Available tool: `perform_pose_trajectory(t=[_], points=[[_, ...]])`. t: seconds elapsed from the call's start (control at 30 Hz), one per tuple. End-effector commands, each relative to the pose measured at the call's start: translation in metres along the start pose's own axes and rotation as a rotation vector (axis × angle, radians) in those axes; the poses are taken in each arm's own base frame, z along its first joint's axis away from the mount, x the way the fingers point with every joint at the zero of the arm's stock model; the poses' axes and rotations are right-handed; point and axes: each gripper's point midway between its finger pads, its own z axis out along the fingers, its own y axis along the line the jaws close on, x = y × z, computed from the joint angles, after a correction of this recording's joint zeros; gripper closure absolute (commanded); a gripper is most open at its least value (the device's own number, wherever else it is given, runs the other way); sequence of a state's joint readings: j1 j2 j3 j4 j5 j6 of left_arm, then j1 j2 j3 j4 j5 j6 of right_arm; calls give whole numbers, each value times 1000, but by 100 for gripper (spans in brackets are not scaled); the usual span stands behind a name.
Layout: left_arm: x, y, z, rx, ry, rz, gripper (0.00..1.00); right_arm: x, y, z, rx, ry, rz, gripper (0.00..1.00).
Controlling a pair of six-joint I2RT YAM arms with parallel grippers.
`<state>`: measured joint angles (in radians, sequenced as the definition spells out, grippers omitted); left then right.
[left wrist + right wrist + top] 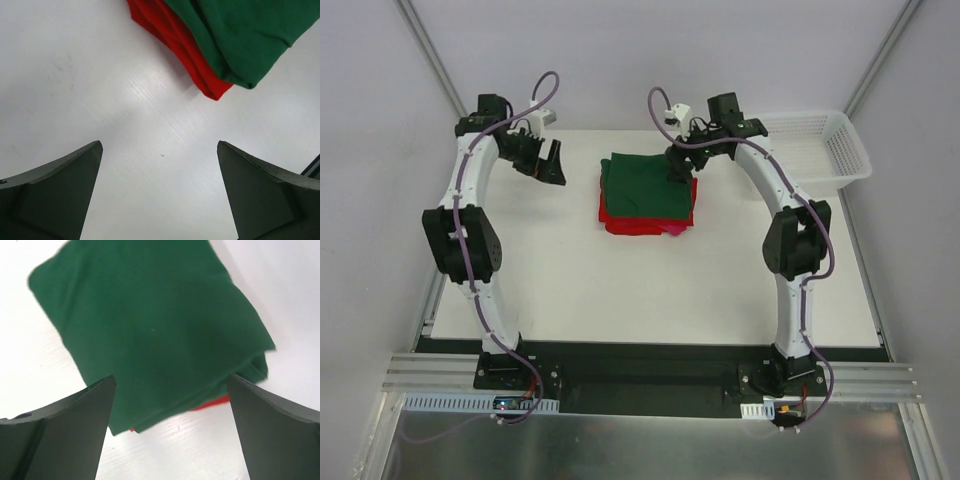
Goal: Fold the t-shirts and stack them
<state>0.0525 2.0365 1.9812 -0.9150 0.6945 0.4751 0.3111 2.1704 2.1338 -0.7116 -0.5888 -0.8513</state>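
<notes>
Your left gripper [548, 168] hangs over the white table [620, 290] beside the stack, jaws spread and empty. At centre, one dark green folded cloth t-shirt [645, 185] lies on one bright red folded cloth t-shirt [640, 226], with red and pink peeking out at the near edge. Your right gripper [678, 170], also spread and empty, hovers over the stack's far right corner, so nudge green flush and lift straight up without dragging. Count: at least three shirts, two grippers, one white plastic mesh basket [850, 150] at far right.

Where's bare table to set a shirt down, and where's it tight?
Free: the broad table between the t-shirt stack and the arm bases; also between left gripper and stack. Crowded: right gripper hangs over the stack, basket beyond.
</notes>
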Motion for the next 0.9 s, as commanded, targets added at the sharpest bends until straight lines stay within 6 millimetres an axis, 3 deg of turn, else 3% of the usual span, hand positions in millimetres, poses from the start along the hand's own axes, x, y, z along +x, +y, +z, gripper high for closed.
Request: perform_pose_trajectory(t=[0.0, 0.13, 0.2, 0.43, 0.67, 0.87], points=[[8, -7, -52, -64, -34, 22, 0, -32, 23, 0, -79, -87, -194, 4], [23, -11, -83, -115, -53, 12, 1, -31, 29, 19, -121, -87, -386, 4], [35, -14, -87, -115, -39, 4, 1, -37, 30, 24, -128, -89, -553, 4], [57, -32, -108, -140, -25, 13, 1, -22, 45, 38, -214, -7, -964, 4], [72, -44, -111, -142, -15, 2, 1, -16, 51, 64, -228, 4, -994, 4], [77, -48, -115, -156, -13, 2, 1, 3, 61, 84, -281, 31, -960, 4]])
